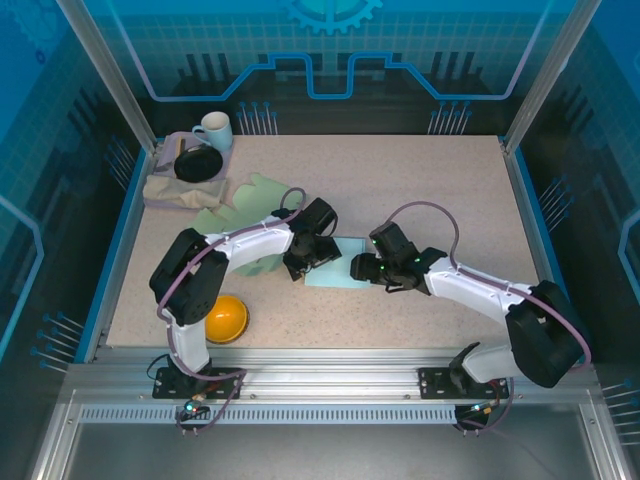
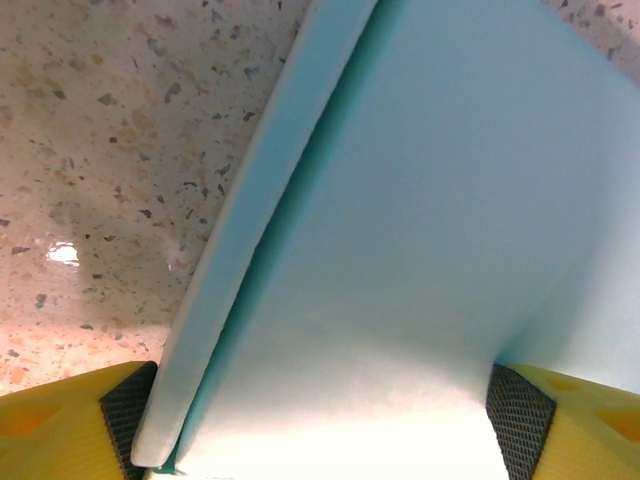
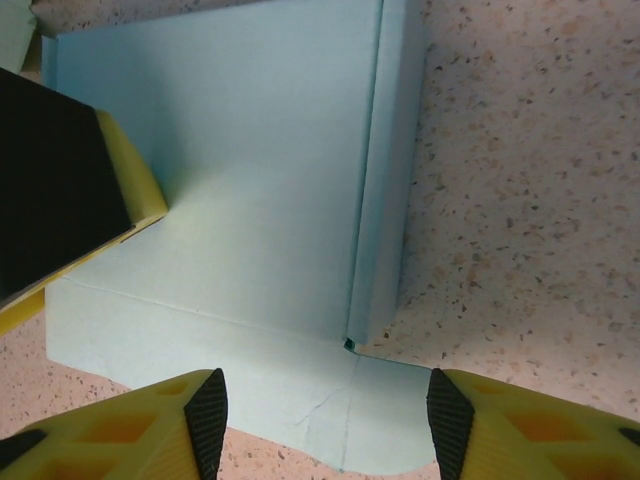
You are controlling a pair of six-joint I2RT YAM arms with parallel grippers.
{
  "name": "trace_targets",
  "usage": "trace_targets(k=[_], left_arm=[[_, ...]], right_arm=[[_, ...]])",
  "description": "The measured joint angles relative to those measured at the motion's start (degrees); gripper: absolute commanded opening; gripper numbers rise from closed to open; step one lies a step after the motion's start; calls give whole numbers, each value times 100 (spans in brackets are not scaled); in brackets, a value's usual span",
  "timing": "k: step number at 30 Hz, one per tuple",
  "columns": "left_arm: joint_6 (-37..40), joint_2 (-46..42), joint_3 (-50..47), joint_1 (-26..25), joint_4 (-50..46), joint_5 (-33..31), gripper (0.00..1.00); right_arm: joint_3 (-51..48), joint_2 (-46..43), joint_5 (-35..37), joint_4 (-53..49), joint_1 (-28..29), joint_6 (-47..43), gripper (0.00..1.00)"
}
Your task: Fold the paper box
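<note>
The pale teal paper box (image 1: 338,272) lies flat on the speckled table between my two grippers. My left gripper (image 1: 303,258) is down on its left part. In the left wrist view the box (image 2: 420,200) reaches from one pad (image 2: 125,420) to the other across my left gripper (image 2: 322,415), whose jaws stand wide. In the right wrist view the box (image 3: 250,180) has one side strip (image 3: 385,170) folded over. My right gripper (image 3: 327,410) is open, its fingers either side of a creased corner flap (image 3: 385,425). A left finger (image 3: 60,190) rests on the panel.
An orange bowl (image 1: 225,318) sits near the left arm's base. At the back left a mug (image 1: 213,130) and a black bowl (image 1: 198,162) stand by a folded cloth (image 1: 175,190). Pale green sheets (image 1: 255,195) lie behind the left arm.
</note>
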Motion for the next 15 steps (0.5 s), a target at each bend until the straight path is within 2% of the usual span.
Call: trace_targets(k=[15], left_arm=[[114, 66, 74, 0, -9, -28, 89]], right_arm=[[0, 365, -17, 57, 72, -2, 55]])
